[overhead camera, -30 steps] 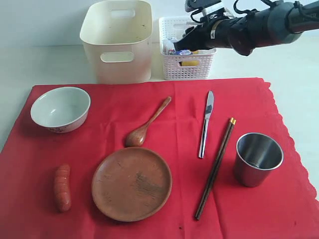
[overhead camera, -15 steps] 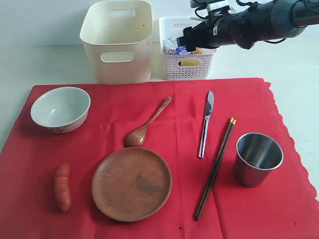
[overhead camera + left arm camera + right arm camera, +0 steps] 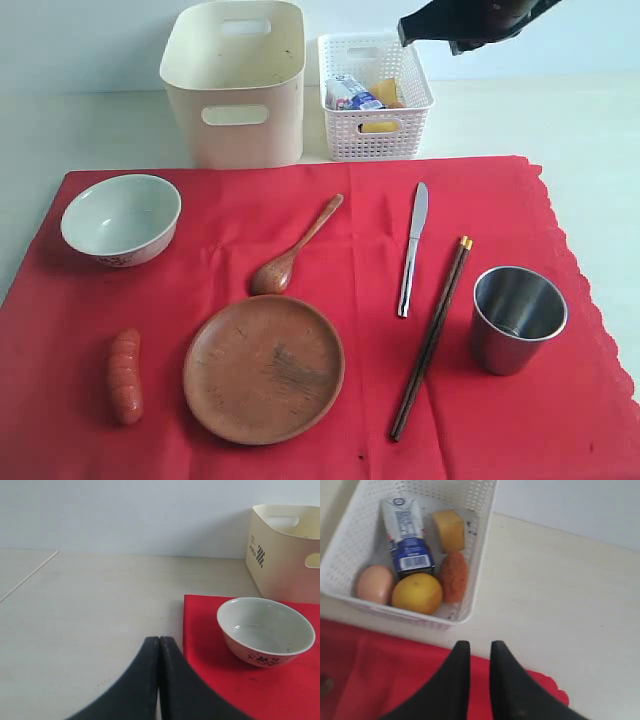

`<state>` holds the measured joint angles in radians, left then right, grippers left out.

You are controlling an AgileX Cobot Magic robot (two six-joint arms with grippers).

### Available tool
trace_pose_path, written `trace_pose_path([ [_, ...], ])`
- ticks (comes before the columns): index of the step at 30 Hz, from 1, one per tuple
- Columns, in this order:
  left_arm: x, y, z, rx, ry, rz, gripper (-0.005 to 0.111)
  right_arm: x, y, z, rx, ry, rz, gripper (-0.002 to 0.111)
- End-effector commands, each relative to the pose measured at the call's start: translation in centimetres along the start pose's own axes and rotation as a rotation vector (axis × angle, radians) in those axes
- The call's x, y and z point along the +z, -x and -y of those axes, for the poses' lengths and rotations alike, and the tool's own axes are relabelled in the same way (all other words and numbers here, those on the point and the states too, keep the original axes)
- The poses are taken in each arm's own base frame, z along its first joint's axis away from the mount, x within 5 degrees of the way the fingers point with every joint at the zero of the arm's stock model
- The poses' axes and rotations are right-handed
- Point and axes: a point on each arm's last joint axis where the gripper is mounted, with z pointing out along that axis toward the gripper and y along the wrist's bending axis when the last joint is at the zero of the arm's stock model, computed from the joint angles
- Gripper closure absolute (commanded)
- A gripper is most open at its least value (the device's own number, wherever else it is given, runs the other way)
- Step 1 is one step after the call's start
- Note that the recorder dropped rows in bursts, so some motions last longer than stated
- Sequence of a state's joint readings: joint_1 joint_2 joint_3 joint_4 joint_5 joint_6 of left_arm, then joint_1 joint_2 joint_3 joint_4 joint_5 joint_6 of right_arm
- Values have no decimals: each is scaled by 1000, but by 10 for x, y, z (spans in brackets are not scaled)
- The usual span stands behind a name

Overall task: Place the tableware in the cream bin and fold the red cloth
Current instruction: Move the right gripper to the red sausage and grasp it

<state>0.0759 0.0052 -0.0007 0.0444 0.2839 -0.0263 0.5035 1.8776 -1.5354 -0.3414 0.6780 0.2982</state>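
Lying flat and unfolded on the tabletop (image 3: 100,130), the red cloth (image 3: 520,200) is carrying every piece of tableware. The white bowl (image 3: 121,218) is sitting at its left, nearest the cream bin (image 3: 235,115). The round wooden plate (image 3: 264,368) is resting toward the front with the wooden spoon (image 3: 296,247) just behind it. The silver knife (image 3: 412,250), the dark chopsticks (image 3: 432,338) and the steel cup (image 3: 518,318) are lining up toward the right. A sausage (image 3: 125,376) is lying on the cloth too.

The cream bin is standing behind the cloth, and as far as its inside is showing, nothing is sitting in it. So the task is looking barely begun: six pieces are waiting to go in, then the fold.

The right jaws are hanging high near the white lattice basket (image 3: 378,140), drawn nearly together with only a slit between them, grasping nothing. The left jaws are pressing fully together, empty, over bare tabletop beside the bowl's corner of the cloth.
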Motion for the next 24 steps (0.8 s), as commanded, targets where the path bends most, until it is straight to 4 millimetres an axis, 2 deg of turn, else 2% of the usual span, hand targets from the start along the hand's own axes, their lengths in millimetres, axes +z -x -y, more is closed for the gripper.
trace_pose_path([
  [1,0,1,0,-11,-7,13,106,-23,0,-30,-68,47,-8,105],
  [8,0,1,0,-11,-7,13,106,-46,-11,-105,-229,164,8,108],
  [11,0,1,0,-11,-7,13,106,-55,-17,-127,-277,199,16,108],
  [19,0,1,0,-11,-7,13,106,-70,-32,-163,-353,253,-3,108],
  [24,0,1,0,-11,-7,13,106,-63,-40,-174,-373,282,-35,108],
])
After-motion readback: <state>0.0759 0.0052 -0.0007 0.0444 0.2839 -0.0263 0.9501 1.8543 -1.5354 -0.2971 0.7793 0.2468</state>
